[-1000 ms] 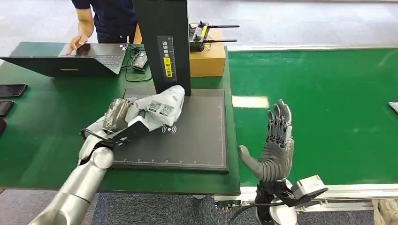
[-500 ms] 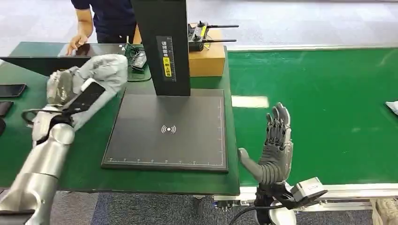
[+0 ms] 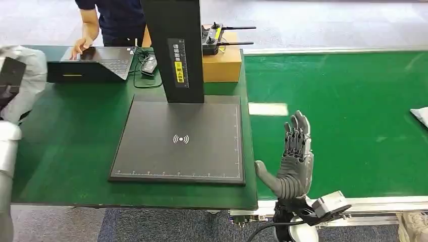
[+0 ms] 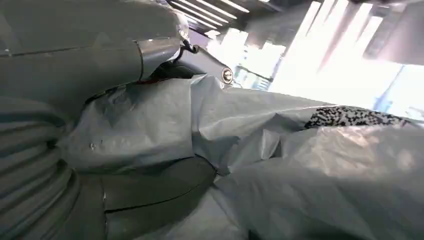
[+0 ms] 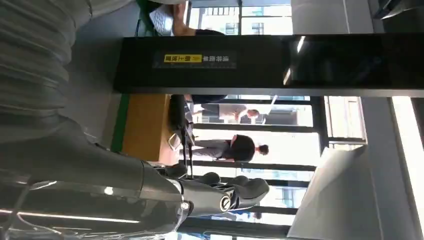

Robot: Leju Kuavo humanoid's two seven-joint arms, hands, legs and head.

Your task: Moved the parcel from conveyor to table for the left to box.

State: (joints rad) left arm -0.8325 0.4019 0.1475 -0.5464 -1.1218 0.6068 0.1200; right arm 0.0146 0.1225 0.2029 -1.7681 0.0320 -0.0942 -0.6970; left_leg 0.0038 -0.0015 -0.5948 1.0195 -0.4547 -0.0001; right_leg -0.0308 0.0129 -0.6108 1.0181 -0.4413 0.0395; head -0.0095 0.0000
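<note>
My left hand [image 3: 9, 85] is at the far left edge of the head view, above the table's left end, and grips the grey plastic parcel [image 3: 31, 75]. The left wrist view shows the crumpled grey parcel [image 4: 280, 165] pressed against my left hand [image 4: 75, 150], with a speckled label patch on it. My right hand [image 3: 293, 156] stands upright over the near edge of the green conveyor [image 3: 353, 116], fingers straight and apart, holding nothing. The right wrist view has my right hand [image 5: 125, 185] with its fingers stretched out.
A black scanner stand [image 3: 174, 50] rises from a dark mat [image 3: 202, 151] on the green table [image 3: 75, 146]. A laptop [image 3: 91, 63], cables and a cardboard box [image 3: 222, 63] with a controller sit behind. A person [image 3: 108, 20] stands at the laptop. Another white parcel [image 3: 421, 115] lies on the conveyor's right edge.
My left arm has swung the parcel from the scanner mat leftward to the picture's left edge. The right hand has stayed in place.
</note>
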